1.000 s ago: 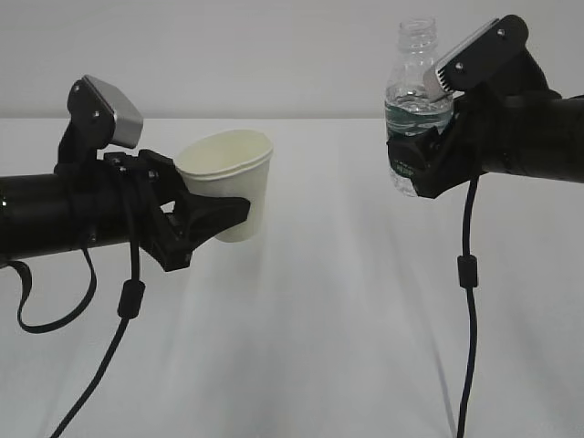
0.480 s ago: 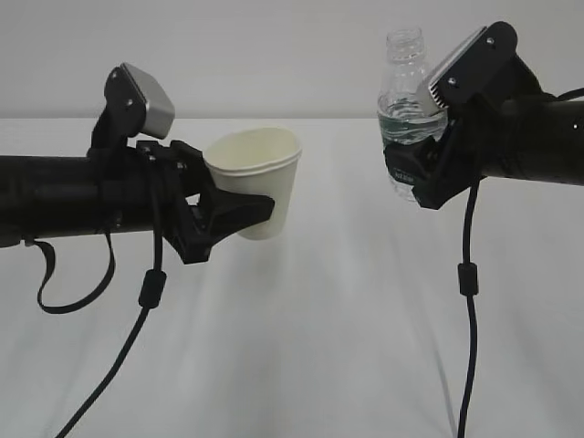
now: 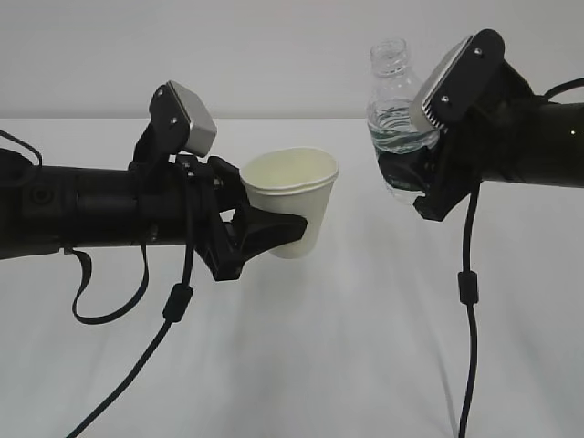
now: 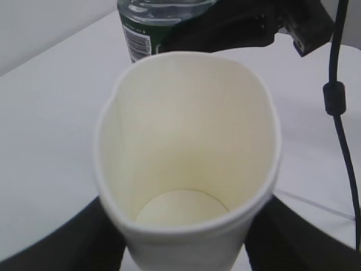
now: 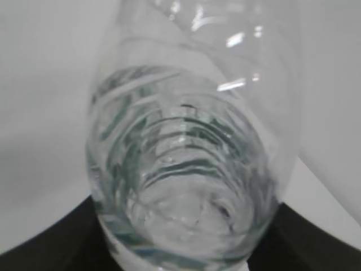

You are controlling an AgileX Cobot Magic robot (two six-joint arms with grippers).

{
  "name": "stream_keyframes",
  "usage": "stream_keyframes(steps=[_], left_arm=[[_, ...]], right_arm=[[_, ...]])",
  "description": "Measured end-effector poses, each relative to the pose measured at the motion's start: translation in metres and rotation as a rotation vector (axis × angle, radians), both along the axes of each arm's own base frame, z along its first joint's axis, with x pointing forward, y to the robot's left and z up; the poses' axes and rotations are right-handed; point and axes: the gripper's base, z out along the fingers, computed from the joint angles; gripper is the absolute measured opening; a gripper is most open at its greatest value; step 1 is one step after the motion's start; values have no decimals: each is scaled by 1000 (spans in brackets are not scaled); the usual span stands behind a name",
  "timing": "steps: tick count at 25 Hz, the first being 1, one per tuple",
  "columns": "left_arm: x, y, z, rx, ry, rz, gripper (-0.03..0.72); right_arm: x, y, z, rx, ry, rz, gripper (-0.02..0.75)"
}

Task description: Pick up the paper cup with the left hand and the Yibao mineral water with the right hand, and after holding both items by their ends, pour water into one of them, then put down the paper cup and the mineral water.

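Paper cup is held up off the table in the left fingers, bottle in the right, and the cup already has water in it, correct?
Not quite. The paper cup is dry: the left wrist view looks straight down to its bare cream bottom. The rest stands: the left hand holds it off the table, and the right hand holds the Yibao mineral water.

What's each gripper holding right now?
Left gripper: closed on the paper cup, held off the table.
Right gripper: closed on the water bottle, held off the table.
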Motion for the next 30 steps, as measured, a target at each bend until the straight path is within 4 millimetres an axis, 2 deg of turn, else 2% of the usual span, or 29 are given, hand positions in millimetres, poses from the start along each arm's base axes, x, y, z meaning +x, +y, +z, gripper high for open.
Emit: stream_keyframes(steps=[11, 18, 30], left_arm=[[-4, -4, 3, -30, -12, -44, 426], [-14, -14, 3, -20, -23, -114, 426], [-11, -13, 2, -17, -12, -79, 426]], right_arm=[[-1, 1, -2, -87, -34, 59, 454], [-1, 0, -2, -136, -53, 74, 454], [-2, 0, -3, -222, -98, 128, 454]])
